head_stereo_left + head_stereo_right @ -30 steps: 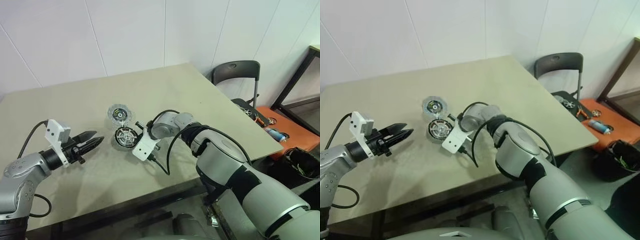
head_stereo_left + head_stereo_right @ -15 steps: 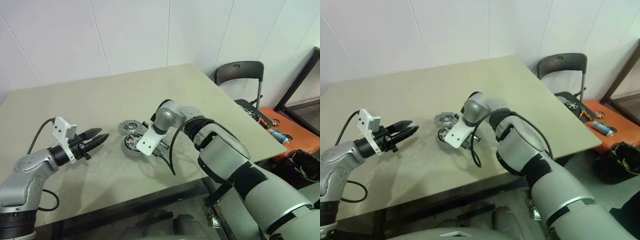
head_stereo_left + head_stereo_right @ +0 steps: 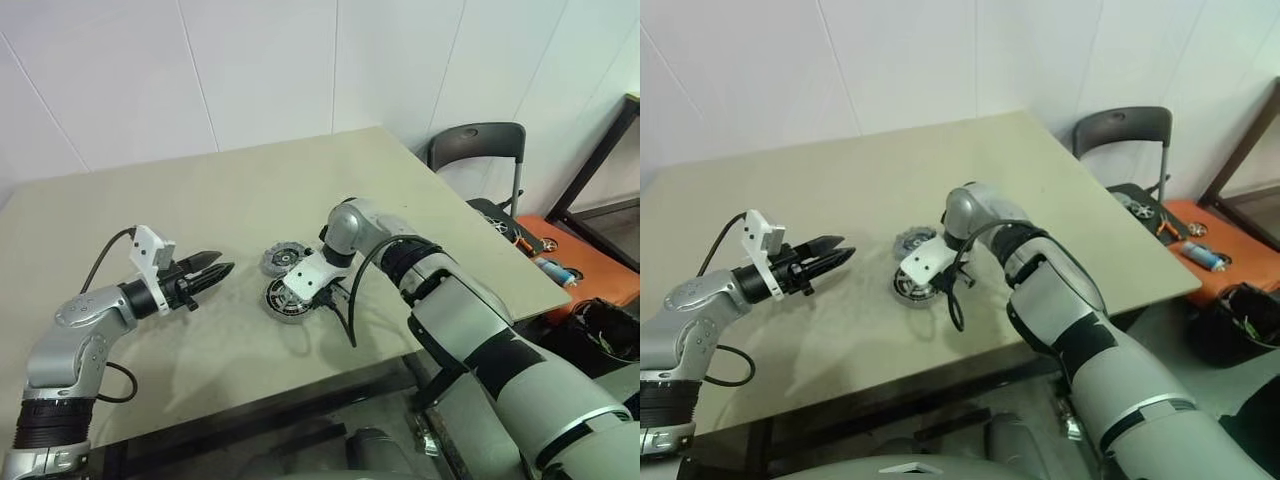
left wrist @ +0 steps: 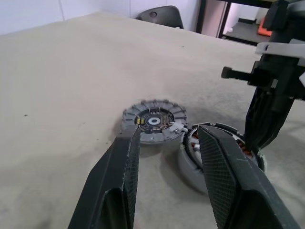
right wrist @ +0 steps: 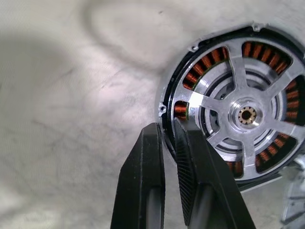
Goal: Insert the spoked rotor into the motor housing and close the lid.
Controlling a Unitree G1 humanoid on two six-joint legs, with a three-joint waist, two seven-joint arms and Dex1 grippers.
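While the left end effector (image 3: 222,270) hovered level above the worktop (image 3: 200,210) with its black ribbed fingers (image 4: 125,162) held partly apart and empty, it pointed at the two parts lying to its right. If it pushed on from there, a finger could shove the lid (image 3: 282,262) sideways rather than straddle it, since the lid was a low, flat grey disc with a notched edge and little height to catch. It lay face-up, showing a dark inner ring and a pale hub, just beside the motor housing (image 3: 290,300).

That housing was a round silver shell ringed with copper-orange windings, and the spoked rotor (image 5: 245,114) already sat inside it: bright machined spokes around a small brass-coloured hub. The right end effector (image 5: 167,138), pointing steeply down, had its fingers pinched nearly together over the rim at the housing's edge. Judging by that thin, hard metal edge, the grip looked slight; a pull could tilt the rotor or drag the housing along the smooth matte worktop into the lid.
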